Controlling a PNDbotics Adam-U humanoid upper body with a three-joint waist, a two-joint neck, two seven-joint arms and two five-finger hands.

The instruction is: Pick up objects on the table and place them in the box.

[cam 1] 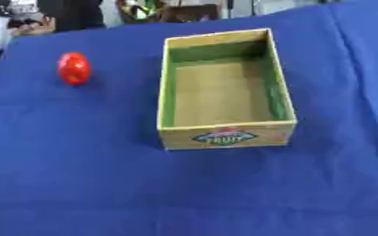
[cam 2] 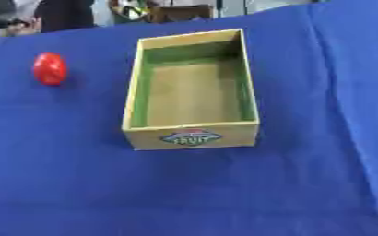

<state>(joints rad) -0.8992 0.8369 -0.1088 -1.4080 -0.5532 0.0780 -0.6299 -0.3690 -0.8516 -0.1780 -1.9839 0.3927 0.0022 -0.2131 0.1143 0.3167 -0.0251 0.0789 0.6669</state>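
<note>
The surface (cam 1: 79, 175), draped in blue cloth, lay bare across its whole near half, leaving wide room for an arm to enter from either side. The box (cam 1: 224, 136) stood open-topped near the middle with nothing visible inside, its printed end wall facing the robot and its long walls running away, probably so things could be lowered straight in. The red object (cam 1: 73, 67), ball-shaped, stood well apart to the box's left, clear all round. Neither robot hand showed, so their state could not be told.
</note>
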